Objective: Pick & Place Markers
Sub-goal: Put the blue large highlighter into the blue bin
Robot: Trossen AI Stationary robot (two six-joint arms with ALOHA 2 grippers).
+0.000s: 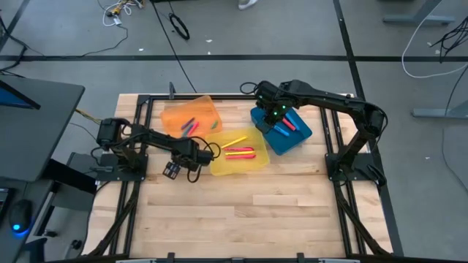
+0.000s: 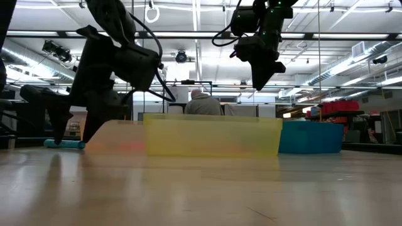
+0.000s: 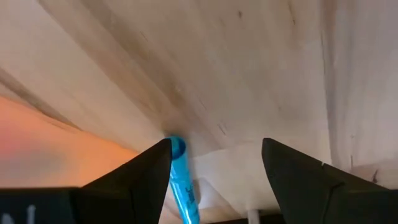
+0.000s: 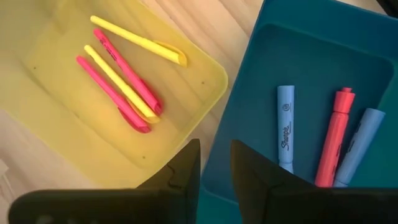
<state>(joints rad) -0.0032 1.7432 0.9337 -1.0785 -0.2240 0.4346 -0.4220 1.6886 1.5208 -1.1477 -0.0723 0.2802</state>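
A blue marker [image 3: 181, 180] lies flat on the wooden table, left of the yellow bin [image 1: 259, 162]; it also shows in the low view [image 2: 63, 144]. My left gripper [image 3: 214, 146] is open and low over it, fingers pointing down, with the marker close beside one finger. Pink and yellow markers [image 4: 121, 87] lie in the yellow bin. Two blue markers and a red one [image 4: 333, 140] lie in the blue bin [image 4: 298, 56]. My right gripper [image 4: 214, 146] hangs high over the near-left corner of the blue bin, open by a narrow gap, with nothing in it. My left gripper stands astride the blue marker's end [image 3: 177, 149], coming from above. One finger [image 3: 146, 171] is right against that end; whether it touches the marker, I cannot tell. The marker lies flat on the table.
An orange bin [image 1: 175, 117] with purple, green and blue markers stands at the far left, just beyond my left arm. A dark frame [image 1: 146, 102] runs around the table's far part. Bare wood lies toward the near edge. A person sits in the room beyond [image 2: 204, 103].
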